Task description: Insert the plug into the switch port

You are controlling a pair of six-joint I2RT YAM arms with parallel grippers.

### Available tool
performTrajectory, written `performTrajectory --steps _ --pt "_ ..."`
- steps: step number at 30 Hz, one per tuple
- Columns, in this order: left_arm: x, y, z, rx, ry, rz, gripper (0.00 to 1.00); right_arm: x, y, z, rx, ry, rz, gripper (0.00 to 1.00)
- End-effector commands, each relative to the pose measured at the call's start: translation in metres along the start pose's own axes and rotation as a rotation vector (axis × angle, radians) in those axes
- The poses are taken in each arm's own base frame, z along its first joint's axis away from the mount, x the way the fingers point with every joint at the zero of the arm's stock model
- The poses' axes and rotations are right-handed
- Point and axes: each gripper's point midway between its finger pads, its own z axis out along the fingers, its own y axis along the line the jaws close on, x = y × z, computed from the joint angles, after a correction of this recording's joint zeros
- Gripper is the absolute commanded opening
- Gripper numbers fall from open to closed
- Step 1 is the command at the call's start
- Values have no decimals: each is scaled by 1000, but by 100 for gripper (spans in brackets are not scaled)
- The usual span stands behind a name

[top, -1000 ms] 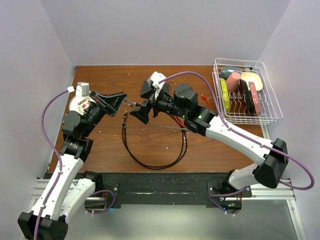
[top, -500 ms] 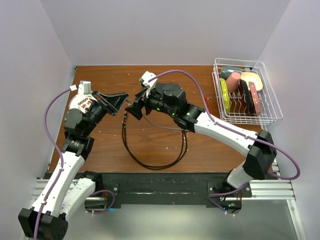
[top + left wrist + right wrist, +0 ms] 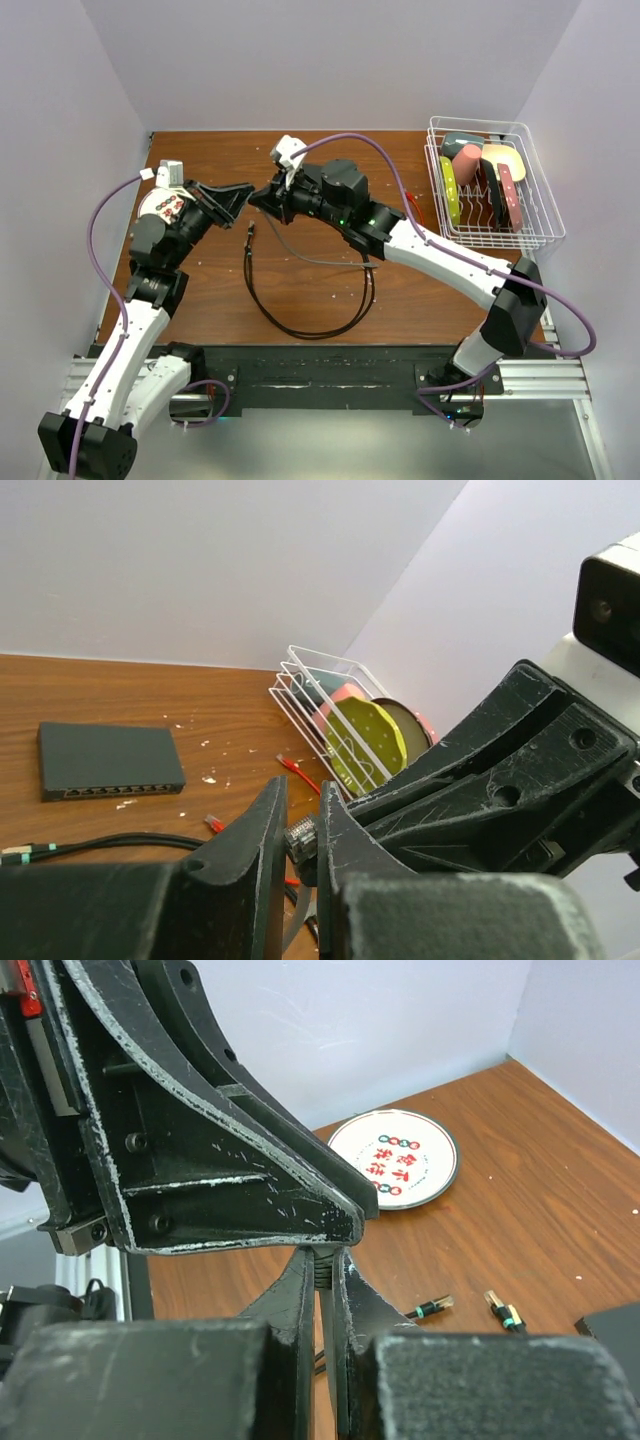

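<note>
The left gripper (image 3: 302, 802) is clamped on the clear plug (image 3: 300, 838), which sits between its two fingers. The right gripper (image 3: 325, 1258) has its fingers pinched almost together right at the left one's tips. They have caught the plug's tail, its cord hanging below, as the right wrist view shows. The step in hand looks like a mid-air handover, well away from the dish rack (image 3: 478, 120) on the left arm's side of it. To do it well, I judge, the left fingers should not let go until the right pair plainly has the plug's body. It should be held square, with the contact end free and the latch tab unsquashed. A grip on the cord alone would let the plug swing and miss a narrow socket. Both arms reach forward over the table (image 3: 200, 695) with wrists turned inward, so the grippers point at each other tip to tip. The right forearm stretches from the rack's side across the middle. A black cable (image 3: 300, 328) lies below in a slack loop, nearer the arm bases than the rack is. The switch (image 3: 110, 760) lies flat on the table, apart from the rack and to its left in the left wrist view. Its ports (image 3: 118, 791) run in a row along the long edge facing that camera, too small to tell whether any is filled.
</note>
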Motion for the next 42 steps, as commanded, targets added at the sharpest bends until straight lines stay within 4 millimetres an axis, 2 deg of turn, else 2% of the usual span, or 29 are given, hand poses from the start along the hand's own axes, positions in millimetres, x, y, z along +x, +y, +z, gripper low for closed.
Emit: performTrajectory --steps 1,3,5,8,9,11,12,14,16,18,19,20,22,28,40,42 --pt "-19 -38 -3 136 -5 110 31 -29 -3 -3 14 -57 -42 0" --pt "-23 -38 -6 124 -20 143 60 -24 -5 -8 23 -41 -58 0" --pt "-26 -35 -8 104 -29 165 67 -30 -5 -18 3 -47 -65 0" --pt "-29 -44 -12 140 -34 208 69 -30 -12 -32 -38 -39 -52 0" --pt "-28 -47 -13 154 -32 219 69 -25 -5 -36 -111 -26 -35 0" --pt "-24 -56 -16 220 -18 255 68 -28 -11 -46 -158 -29 -23 0" --pt "-22 -59 -16 245 -12 268 67 -24 1 -53 -251 -17 -19 0" --pt "-16 -69 -20 322 0 298 65 -23 2 -61 -305 -5 -13 0" --pt "-17 -82 -25 398 -26 332 63 -20 16 -71 -427 11 -21 0" --pt "-7 -90 -33 475 -8 332 61 -18 25 -77 -497 18 -22 0" --pt "-11 -101 -38 531 -42 362 61 -18 32 -82 -555 21 -23 0" --pt "-2 -104 -43 578 -15 350 61 -17 35 -84 -577 22 -23 0" --pt "-3 -114 -51 644 -43 375 59 -16 40 -87 -615 27 -15 0" --pt "6 -109 -46 651 -2 345 50 -21 45 -91 -627 9 -13 0" --pt "19 -101 -38 672 38 305 43 -23 47 -93 -631 -5 0 0" --pt "20 -102 -40 682 41 305 38 -23 47 -93 -630 -7 1 0"
